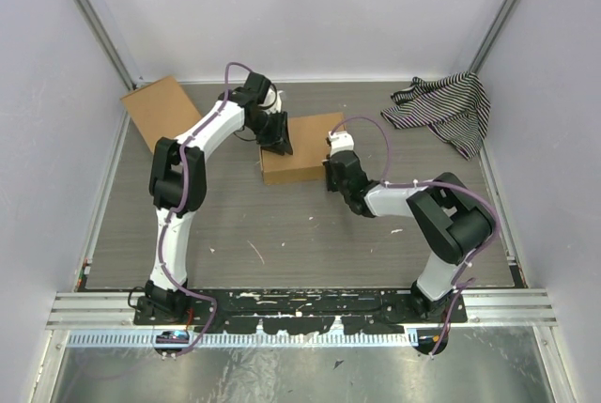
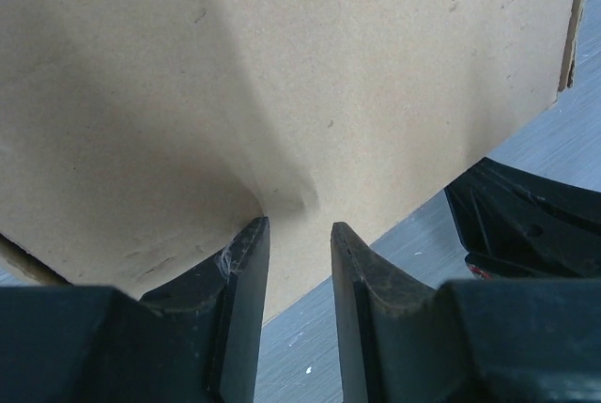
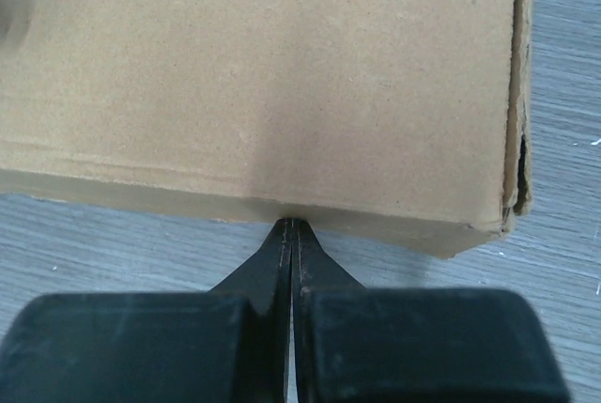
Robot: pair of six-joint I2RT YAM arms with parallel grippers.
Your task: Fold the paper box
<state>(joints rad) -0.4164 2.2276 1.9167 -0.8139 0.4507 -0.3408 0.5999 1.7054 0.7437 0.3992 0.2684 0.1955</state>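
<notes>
The paper box (image 1: 302,148) lies folded shut as a flat brown carton in the middle of the table. My left gripper (image 1: 279,143) stands over its left part. In the left wrist view the left gripper (image 2: 299,224) has its fingers a little apart, tips pressed onto the box's top panel (image 2: 282,74), which is dented there; nothing is between them. My right gripper (image 1: 331,169) is at the box's right side. In the right wrist view the right gripper (image 3: 293,223) is shut and empty, its tips touching the box's lower side edge (image 3: 263,93).
A smaller plain cardboard rectangle (image 1: 160,110) leans at the back left corner. A black-and-white striped cloth (image 1: 445,106) lies at the back right. White walls close in three sides. The right arm's black gripper body (image 2: 526,224) shows in the left wrist view.
</notes>
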